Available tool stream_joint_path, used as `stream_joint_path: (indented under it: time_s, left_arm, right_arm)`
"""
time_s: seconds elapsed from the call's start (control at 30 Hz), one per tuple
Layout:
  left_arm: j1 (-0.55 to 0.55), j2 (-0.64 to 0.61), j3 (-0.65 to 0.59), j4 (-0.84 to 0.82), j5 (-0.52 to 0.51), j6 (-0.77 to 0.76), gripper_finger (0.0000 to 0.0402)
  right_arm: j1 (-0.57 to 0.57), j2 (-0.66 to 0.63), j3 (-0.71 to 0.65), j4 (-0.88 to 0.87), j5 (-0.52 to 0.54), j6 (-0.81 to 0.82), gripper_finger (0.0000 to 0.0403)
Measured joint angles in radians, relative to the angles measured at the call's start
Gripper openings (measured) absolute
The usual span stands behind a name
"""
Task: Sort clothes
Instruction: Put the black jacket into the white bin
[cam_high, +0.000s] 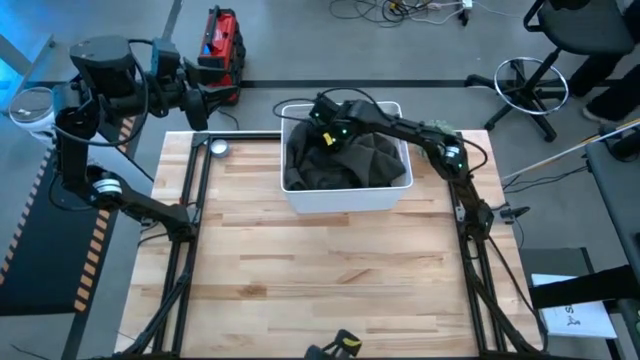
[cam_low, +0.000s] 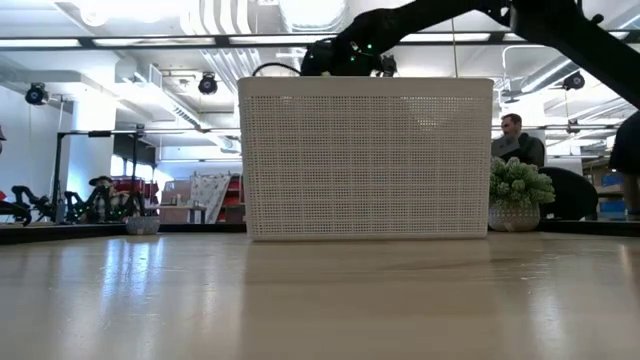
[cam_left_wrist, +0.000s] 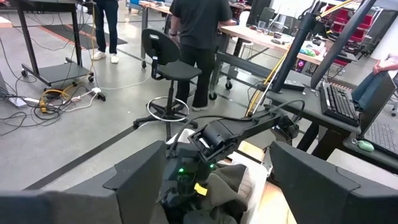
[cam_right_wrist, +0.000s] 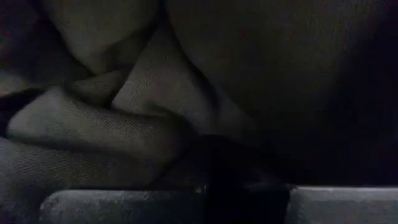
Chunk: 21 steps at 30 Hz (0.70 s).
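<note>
A white lattice basket (cam_high: 345, 198) stands at the table's far middle; it also shows in the low view (cam_low: 365, 160). The clothes lie heaped in it: an olive-grey top (cam_high: 378, 160) over black pieces (cam_high: 300, 165). No navy patterned piece shows. My right gripper (cam_high: 328, 135) reaches down into the basket's far left part, and its wrist view shows only folds of fabric (cam_right_wrist: 143, 93) close up. Its fingers (cam_right_wrist: 118, 205) are closed. My left gripper (cam_high: 205, 105) waits open and empty above the table's far left corner. My right gripper comes at the clothes from above, slanting down from the table's right side. Its fingertips sit among the folds of the pile. Whether a fold is pinched, I cannot tell. The clothes rest in the basket.
A small round metal object (cam_high: 218, 148) lies at the table's far left. A yellow-and-black device (cam_high: 345, 343) sits at the near edge. Bare wood (cam_high: 330, 270) stretches in front of the basket. People, chairs and desks (cam_left_wrist: 199, 37) stand beyond the table.
</note>
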Motion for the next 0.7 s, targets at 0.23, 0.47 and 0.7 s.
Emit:
stream_joint_path:
  time_s: [0.23, 0.47, 0.7]
  left_arm:
    - [0.0, -0.01, 0.0, -0.009, 0.0, -0.003, 0.0272]
    - [0.0, -0.016, 0.0, -0.009, 0.0, -0.003, 0.028]
    - [0.0, -0.017, 0.0, -0.01, 0.0, -0.002, 0.0284]
  right_arm:
    - [-0.011, 0.004, -0.027, -0.028, 0.025, 0.038, 0.0]
    - [-0.048, 0.002, -0.061, -0.053, -0.064, 0.063, 0.0]
    - [-0.038, -0.08, -0.009, -0.052, -0.057, -0.026, 0.0]
